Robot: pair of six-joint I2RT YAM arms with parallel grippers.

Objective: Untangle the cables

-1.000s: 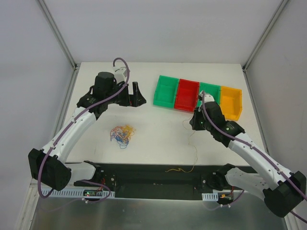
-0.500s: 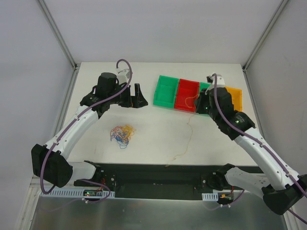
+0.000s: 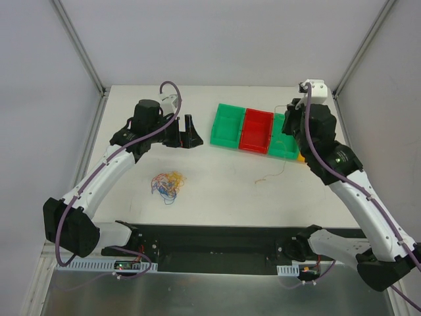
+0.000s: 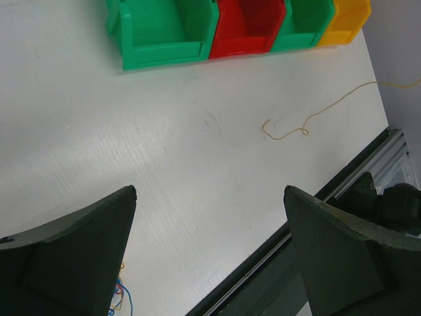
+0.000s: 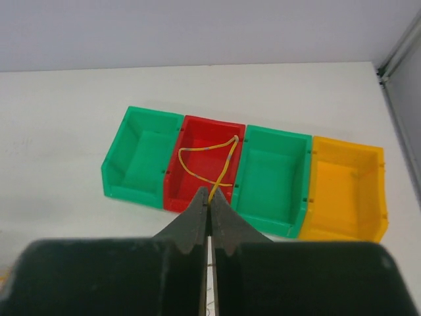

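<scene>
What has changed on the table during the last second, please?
The right gripper, shut on a yellow strand, moved from mid-table to over the bins, dragging the strand's tail away from the near edge. The tangled knot and the four bins stayed put; the open left gripper hardly moved.

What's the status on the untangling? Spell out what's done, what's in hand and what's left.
Done: one yellow strand is free of the knot of cables. In hand: the right gripper, jaws shut on that strand, holds it up over the bins, its tail trailing on the table. Left: the multicoloured knot lies bundled on the table; the left gripper is open, holding nothing.
</scene>
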